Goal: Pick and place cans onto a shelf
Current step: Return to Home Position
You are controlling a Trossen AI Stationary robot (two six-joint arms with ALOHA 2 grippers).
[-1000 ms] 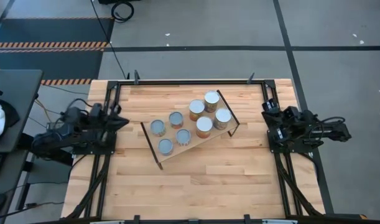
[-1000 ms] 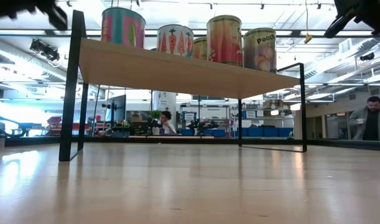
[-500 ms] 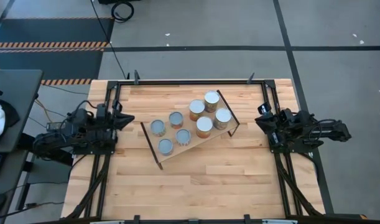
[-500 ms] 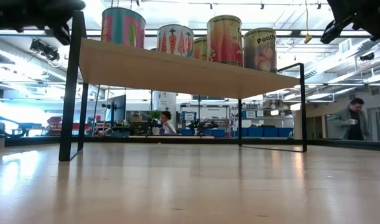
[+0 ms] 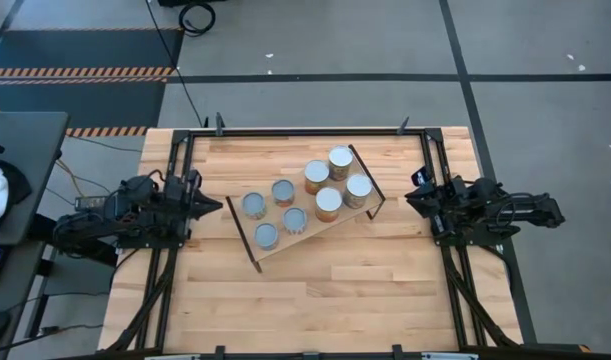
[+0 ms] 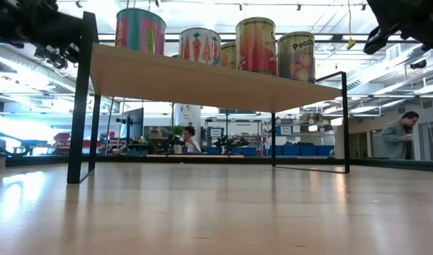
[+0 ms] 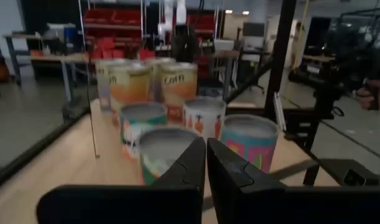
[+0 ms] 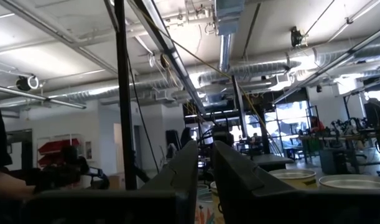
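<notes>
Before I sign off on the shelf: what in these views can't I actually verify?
High view: the cans' lids and slivers of their sides show; labels unreadable.
Low view: the shelf plank hides can bases; front cans hide rear ones.
Left wrist view: the left gripper covers part of the nearest can.
Right wrist view: cans cut off at the edge.

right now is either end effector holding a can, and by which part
Nothing is held. The left end effector and right end effector are empty, clear of the cans on the shelf.
</notes>
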